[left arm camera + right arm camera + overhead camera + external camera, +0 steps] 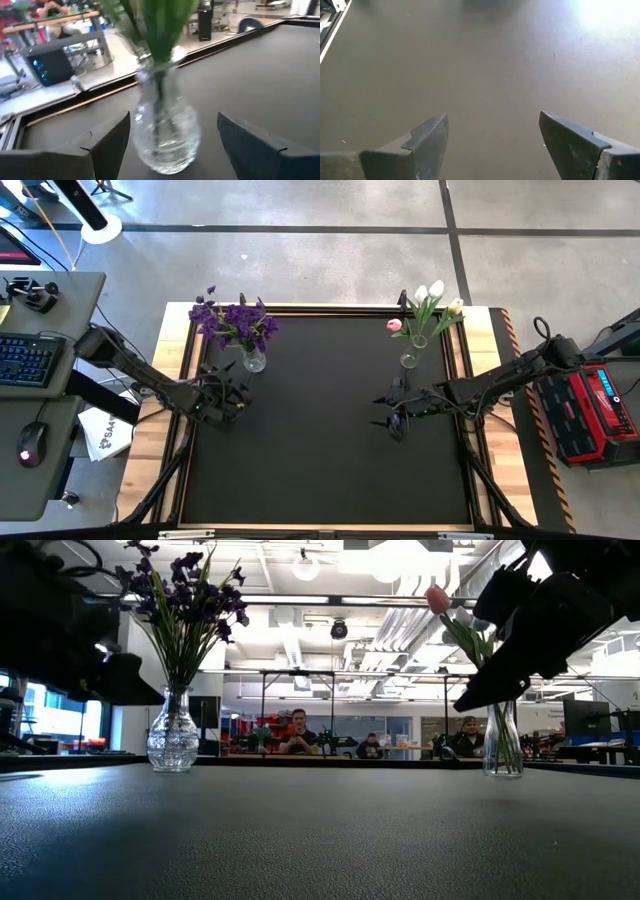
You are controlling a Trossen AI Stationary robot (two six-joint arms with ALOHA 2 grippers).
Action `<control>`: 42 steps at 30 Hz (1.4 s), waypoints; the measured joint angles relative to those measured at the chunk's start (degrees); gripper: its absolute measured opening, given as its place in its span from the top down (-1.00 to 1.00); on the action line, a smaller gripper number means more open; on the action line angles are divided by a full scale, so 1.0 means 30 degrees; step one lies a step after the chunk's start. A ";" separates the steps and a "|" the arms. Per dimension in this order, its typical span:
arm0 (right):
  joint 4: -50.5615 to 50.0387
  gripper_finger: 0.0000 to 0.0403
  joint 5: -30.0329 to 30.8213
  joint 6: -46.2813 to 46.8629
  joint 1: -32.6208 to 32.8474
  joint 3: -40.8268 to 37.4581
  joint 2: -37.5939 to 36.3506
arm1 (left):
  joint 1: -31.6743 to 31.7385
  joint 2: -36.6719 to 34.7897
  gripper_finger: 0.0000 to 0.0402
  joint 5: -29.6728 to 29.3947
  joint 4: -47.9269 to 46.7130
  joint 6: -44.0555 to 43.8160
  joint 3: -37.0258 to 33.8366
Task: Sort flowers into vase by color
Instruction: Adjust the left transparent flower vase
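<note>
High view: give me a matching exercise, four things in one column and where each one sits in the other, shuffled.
1. dark purple clustered flowers
2. white and pink tulips
3. left gripper
4. right gripper

A. in the clear glass vase at the black mat's far right
B. open, just short of the purple bunch's vase
C. in the cut-glass vase at far left
D. open over bare mat

Pairs: 1-C, 2-A, 3-B, 4-D

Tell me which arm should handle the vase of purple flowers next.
Left. The left gripper hangs open just in front of the purple flowers' vase, which fills its wrist view. The right gripper, also open and empty, is near the tulip vase across the table.
</note>
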 joint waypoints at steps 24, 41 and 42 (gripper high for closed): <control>0.1134 -0.46 -0.0116 -0.2631 0.0000 0.0000 0.0000 | 0.5675 -0.0458 -0.43 0.3251 1.3934 1.0639 -0.2771; 0.1134 -0.46 -0.0124 -0.1772 0.0007 0.0000 0.0000 | 0.9383 -0.0407 -0.31 0.7247 1.8425 1.5741 -0.2771; 0.1134 -0.46 -0.0124 -0.1772 0.0007 0.0000 0.0000 | 0.9518 -0.0407 -0.28 0.7367 1.8422 1.5748 -0.2771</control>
